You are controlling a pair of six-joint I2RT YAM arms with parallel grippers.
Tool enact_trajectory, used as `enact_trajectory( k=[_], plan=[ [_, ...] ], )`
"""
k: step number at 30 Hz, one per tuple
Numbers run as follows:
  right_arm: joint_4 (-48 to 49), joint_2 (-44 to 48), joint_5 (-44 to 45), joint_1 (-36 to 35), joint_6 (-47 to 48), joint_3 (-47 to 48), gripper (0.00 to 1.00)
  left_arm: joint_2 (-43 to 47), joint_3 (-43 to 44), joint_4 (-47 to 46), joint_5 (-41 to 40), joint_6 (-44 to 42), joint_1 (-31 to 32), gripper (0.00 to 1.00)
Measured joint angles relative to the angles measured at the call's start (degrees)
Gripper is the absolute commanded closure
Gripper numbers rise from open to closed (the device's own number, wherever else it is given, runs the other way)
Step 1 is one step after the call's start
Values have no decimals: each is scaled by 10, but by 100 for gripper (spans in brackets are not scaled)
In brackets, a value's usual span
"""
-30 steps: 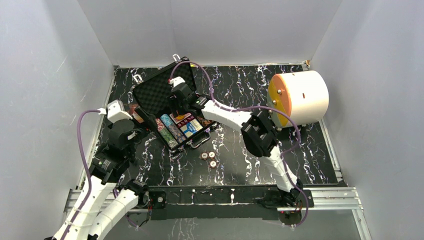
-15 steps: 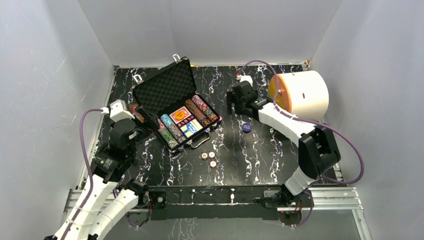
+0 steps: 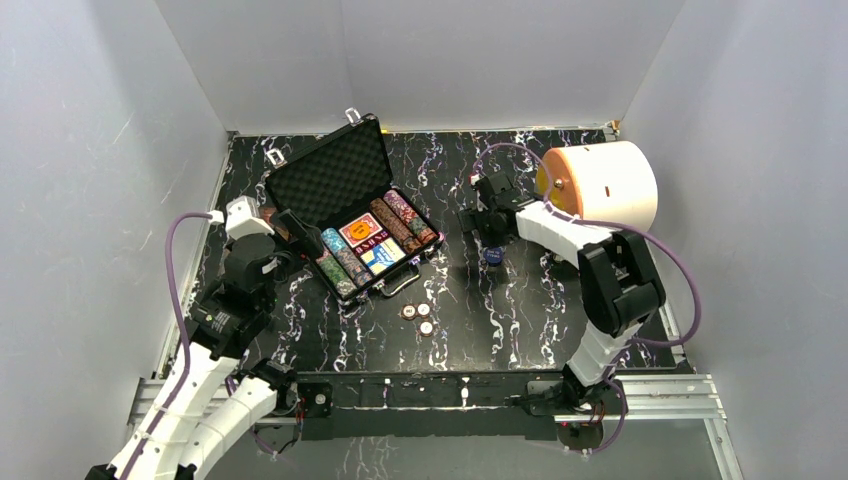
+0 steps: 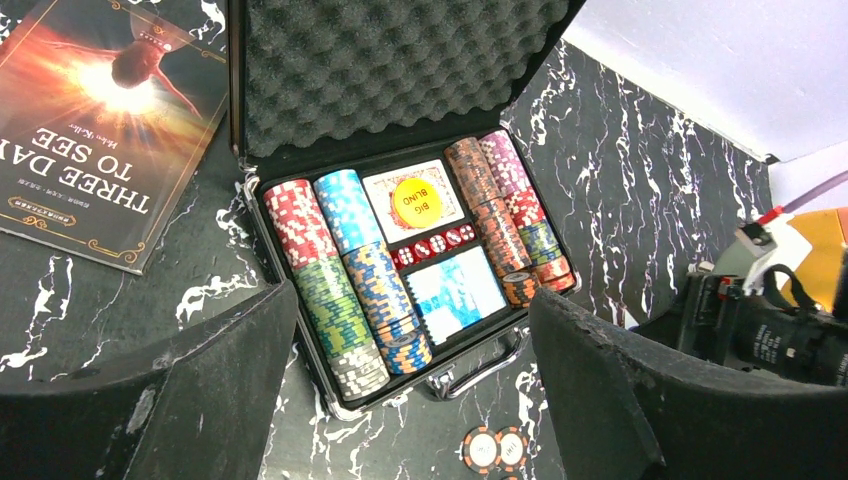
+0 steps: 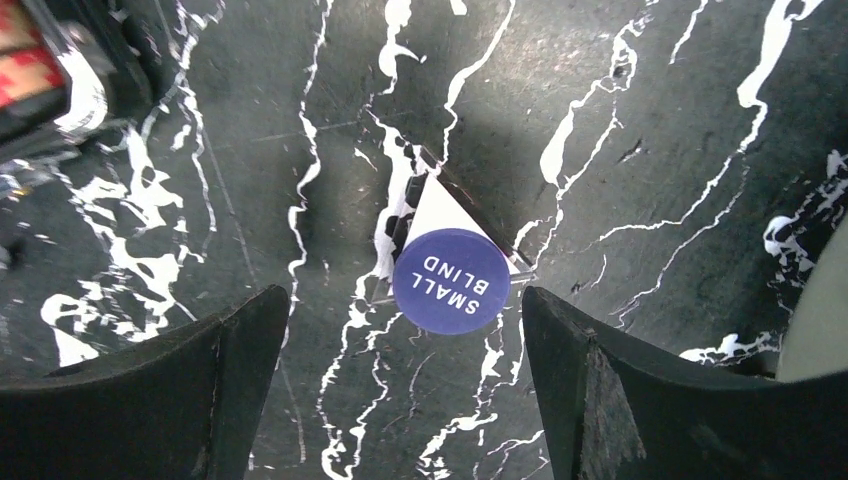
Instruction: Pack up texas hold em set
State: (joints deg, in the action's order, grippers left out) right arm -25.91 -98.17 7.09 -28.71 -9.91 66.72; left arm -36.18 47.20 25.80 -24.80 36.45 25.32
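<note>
Blue SMALL BLIND button [image 5: 451,281]: flat on table [image 5: 650,150], right of open case [image 3: 330,180], well apart. Now hovering above, swung over from case: right gripper [image 5: 400,295], jaws wide, empty. Pickup likely next. Left gripper [image 4: 410,298]: spread, facing case.

A robotics lab test cell: plain grey panel walls [image 3: 100,150] box in a black marble-patterned tabletop [image 3: 500,320] on the left, right and far sides. At the near edge, an aluminium rail [image 3: 670,385] carries the left arm [image 3: 185,385] and right arm [image 3: 560,232], each trailing purple cables [image 3: 172,300].
</note>
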Motion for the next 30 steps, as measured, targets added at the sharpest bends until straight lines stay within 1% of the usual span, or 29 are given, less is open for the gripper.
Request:
enact_trajectory(
  k=[7,11,19,23,30],
  plan=[
    [-3,-50,-34,11,57,9,8,-1,0,0,0,0,0,14],
    [1,-64,-30,13,71,17,8,-2,0,0,0,0,0,14],
    [13,-73,1,13,74,21,7,-3,0,-1,0,2,0,14],
    [16,-77,-5,13,73,22,8,-3,0,-1,1,2,0,14],
    [14,-80,-21,13,45,21,12,4,0,-1,1,3,0,14]
  ],
)
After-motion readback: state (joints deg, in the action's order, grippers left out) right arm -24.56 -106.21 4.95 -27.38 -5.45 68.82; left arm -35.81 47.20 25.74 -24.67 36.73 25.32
